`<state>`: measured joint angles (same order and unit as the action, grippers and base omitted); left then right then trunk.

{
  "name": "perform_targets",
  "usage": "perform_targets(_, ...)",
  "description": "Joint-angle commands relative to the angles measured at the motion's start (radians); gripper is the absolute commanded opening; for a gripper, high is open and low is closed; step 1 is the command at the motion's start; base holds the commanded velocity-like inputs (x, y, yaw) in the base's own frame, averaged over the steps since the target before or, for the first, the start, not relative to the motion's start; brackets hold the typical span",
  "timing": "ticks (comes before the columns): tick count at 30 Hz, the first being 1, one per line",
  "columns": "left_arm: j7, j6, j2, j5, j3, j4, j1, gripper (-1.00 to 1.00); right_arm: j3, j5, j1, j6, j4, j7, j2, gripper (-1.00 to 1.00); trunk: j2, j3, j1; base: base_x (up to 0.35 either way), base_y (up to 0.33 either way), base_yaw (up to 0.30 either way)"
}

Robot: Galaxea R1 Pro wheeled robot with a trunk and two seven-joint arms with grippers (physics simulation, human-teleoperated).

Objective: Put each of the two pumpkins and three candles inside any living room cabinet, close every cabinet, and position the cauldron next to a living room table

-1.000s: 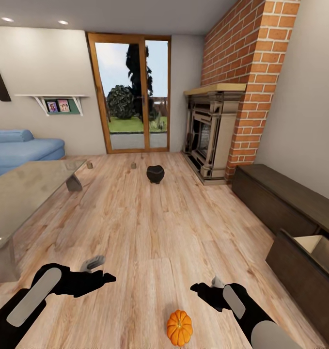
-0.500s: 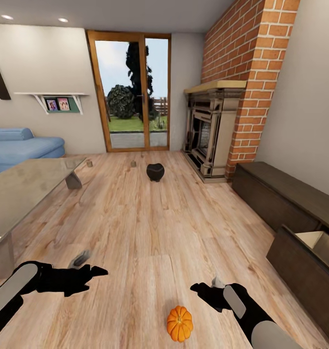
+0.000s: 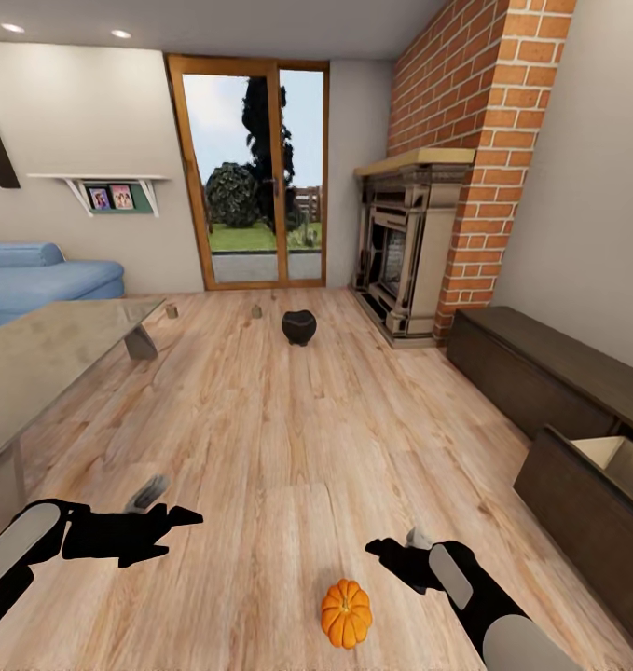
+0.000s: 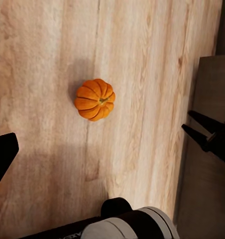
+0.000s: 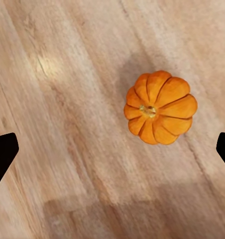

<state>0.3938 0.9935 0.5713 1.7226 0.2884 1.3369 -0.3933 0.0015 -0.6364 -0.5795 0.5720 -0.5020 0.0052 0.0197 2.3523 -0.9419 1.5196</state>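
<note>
An orange pumpkin (image 3: 346,613) lies on the wood floor right in front of me, between my two arms. My right gripper (image 3: 379,555) hovers open just up and right of it, and the right wrist view has the pumpkin (image 5: 160,107) between its spread fingertips (image 5: 3,152). My left gripper (image 3: 182,533) is open and empty, well to the pumpkin's left; its wrist view looks down on the pumpkin (image 4: 94,99). Far ahead, the black cauldron (image 3: 298,327) stands on the floor, with two small candles (image 3: 172,311) (image 3: 256,310) beyond it. The dark cabinet (image 3: 540,373) runs along the right wall, with one front (image 3: 577,494) standing open.
A glass-topped table (image 3: 46,359) stands at the left with a blue sofa (image 3: 36,280) behind it. A brick fireplace (image 3: 409,247) and a glass door (image 3: 255,177) are at the far end. Open wood floor lies between me and the cauldron.
My left arm has drawn back to the left. The right gripper and the pumpkin have stayed put; the whole view has shifted slightly.
</note>
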Motion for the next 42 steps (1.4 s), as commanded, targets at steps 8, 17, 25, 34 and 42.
perform_targets(8, 0.01, 0.001, 0.001, 0.047, 0.002, 0.002, 0.0, 1.0, 0.0, 0.0, -0.001, 0.0, -0.001, 0.001, 0.0, 1.0, 0.057, -0.026, 0.031, 0.0, 0.0, 0.0)
perform_targets(17, 0.01, 0.001, 0.002, 0.066, 0.002, 0.002, 0.0, 1.0, 0.001, 0.0, 0.0, -0.002, -0.001, 0.0, 0.0, 1.0, 0.12, -0.054, 0.065, 0.0, 0.0, 0.0)
perform_targets(25, 0.01, 0.001, 0.001, 0.066, 0.002, 0.002, 0.0, 1.0, 0.0, 0.0, 0.0, -0.004, -0.001, 0.006, -0.002, 1.0, 0.149, -0.082, 0.082, 0.0, 0.0, 0.0)
perform_targets(34, 0.011, 0.0, 0.001, 0.065, 0.004, 0.002, 0.0, 1.0, -0.005, -0.006, -0.001, -0.003, 0.001, 0.014, -0.005, 1.0, 0.151, -0.117, 0.086, 0.0, 0.0, 0.0)
perform_targets(42, 0.011, 0.0, 0.0, 0.064, 0.006, 0.002, 0.0, 1.0, -0.005, -0.023, 0.0, -0.038, 0.0, 0.021, -0.006, 1.0, 0.153, -0.148, 0.09, 0.0, 0.0, 0.0)
